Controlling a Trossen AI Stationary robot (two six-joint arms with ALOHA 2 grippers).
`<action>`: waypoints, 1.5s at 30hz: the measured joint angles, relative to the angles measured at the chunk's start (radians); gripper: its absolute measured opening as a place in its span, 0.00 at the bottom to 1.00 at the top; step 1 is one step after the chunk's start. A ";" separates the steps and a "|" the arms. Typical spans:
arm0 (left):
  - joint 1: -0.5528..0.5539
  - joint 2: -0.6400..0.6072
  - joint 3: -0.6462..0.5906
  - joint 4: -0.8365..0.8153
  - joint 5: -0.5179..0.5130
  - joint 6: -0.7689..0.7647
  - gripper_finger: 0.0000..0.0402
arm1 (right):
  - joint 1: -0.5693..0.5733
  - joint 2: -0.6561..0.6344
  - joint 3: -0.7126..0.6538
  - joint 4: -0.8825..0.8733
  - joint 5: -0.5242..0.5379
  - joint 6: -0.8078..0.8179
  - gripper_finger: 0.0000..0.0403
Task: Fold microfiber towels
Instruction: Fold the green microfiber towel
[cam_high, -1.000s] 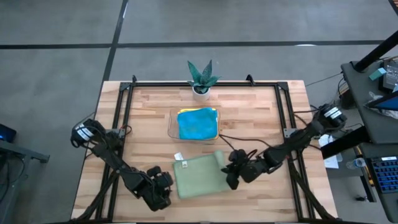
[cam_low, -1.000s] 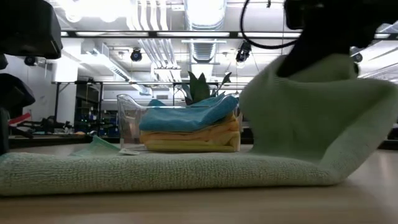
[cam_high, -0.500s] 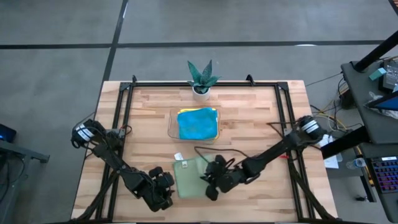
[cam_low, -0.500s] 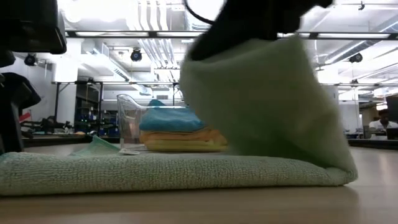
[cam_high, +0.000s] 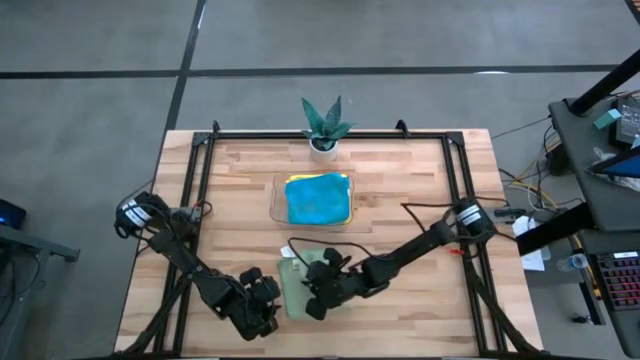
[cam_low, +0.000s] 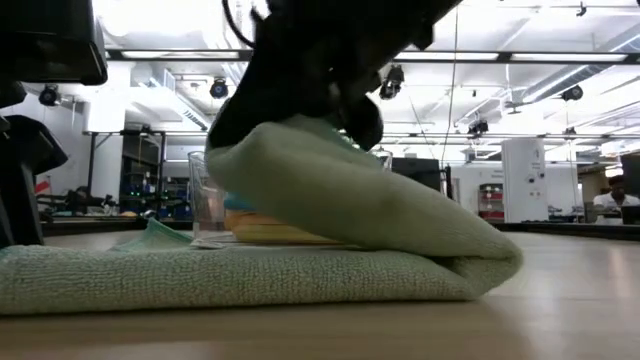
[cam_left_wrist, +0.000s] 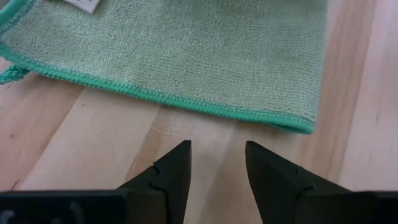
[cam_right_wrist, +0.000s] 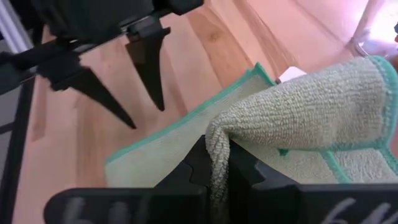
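Note:
A pale green microfiber towel (cam_high: 294, 288) lies near the table's front edge, its right part folded back over the rest (cam_low: 250, 275). My right gripper (cam_high: 318, 292) is shut on the lifted part and hovers over the towel's left half. My left gripper (cam_left_wrist: 217, 152) stands open just off the towel's near left edge (cam_left_wrist: 186, 50), with bare wood between its fingers. A teal-blue towel (cam_high: 318, 198) tops a stack in the clear tray (cam_high: 276, 200); yellow cloth (cam_low: 270, 232) shows under it. My right gripper pinches a bunched bit of the green towel's hemmed edge (cam_right_wrist: 214, 140) between its two fingers. The fingers come from the table's right, slanting down. The held layer arches above the lower layer, which lies flat on the table, and the two join in a rounded fold (cam_low: 490, 265).
A small potted plant (cam_high: 323, 125) stands at the table's far edge behind the tray. Black frame rails (cam_high: 200, 190) run along the left and right sides. Bare wood lies to the right of the green towel.
My right gripper has swept toward the table's left edge and sunk, rolling its wrist, still shut on the towel. The towel's right part has come over the left part, from standing upright to lying slanted across it; the lower layer has stayed flat.

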 joint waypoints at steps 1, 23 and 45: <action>0.000 0.000 0.000 0.001 0.000 0.000 0.34 | -0.005 0.011 0.012 -0.007 0.000 0.009 0.03; 0.000 0.000 -0.001 0.018 -0.021 0.002 0.34 | -0.027 0.043 0.041 -0.070 -0.035 0.062 0.09; -0.001 -0.002 0.033 0.018 -0.024 0.045 0.34 | -0.018 -0.004 0.093 -0.219 -0.062 -0.094 0.50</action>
